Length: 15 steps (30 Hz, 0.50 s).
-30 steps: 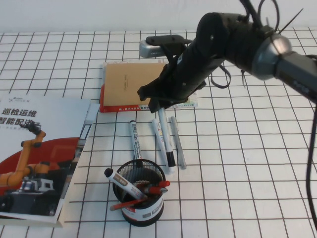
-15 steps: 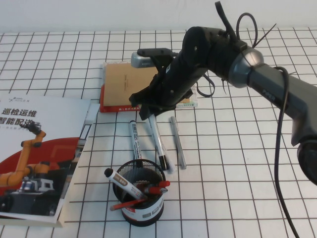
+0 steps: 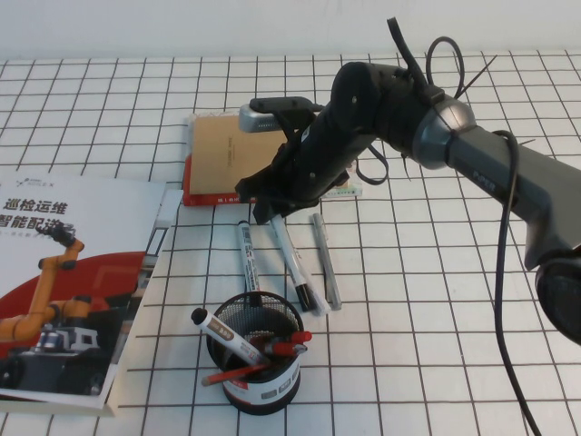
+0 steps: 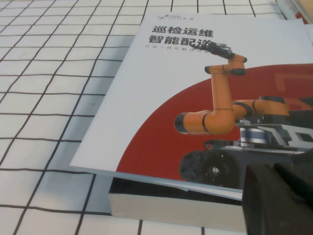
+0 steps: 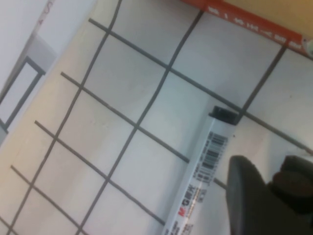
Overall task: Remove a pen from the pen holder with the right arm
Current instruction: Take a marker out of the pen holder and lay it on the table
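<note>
Right gripper, beyond the pen holder, is pinching the top end of a white pen. The pen slants down toward the holder, dark tip lowest and just short of the holder's far rim.

Either side of the pen, two more lie flat: a white marker and a grey pen.

In the holder there's a capped marker leaning out, plus red pens, two as far as I can tell.

Left gripper is short of the brochure, left of the holder.
</note>
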Each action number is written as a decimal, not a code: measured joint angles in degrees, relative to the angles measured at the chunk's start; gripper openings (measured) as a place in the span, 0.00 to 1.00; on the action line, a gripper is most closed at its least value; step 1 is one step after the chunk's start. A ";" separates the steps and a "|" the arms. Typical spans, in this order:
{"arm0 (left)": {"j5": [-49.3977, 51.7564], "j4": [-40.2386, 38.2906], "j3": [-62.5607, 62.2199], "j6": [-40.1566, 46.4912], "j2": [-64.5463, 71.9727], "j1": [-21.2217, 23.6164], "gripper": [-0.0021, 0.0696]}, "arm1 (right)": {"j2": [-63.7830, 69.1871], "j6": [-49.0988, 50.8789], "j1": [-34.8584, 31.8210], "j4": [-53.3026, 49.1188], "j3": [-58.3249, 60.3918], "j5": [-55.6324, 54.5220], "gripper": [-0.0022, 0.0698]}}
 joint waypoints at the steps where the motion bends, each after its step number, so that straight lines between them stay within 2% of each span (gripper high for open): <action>1: 0.00 0.00 0.00 0.00 0.00 0.00 0.03 | 0.00 0.00 0.00 0.00 0.00 -0.24 0.18; 15: 0.00 0.00 0.00 0.00 0.00 0.00 0.03 | 1.51 -0.15 0.21 0.22 0.00 -1.93 0.19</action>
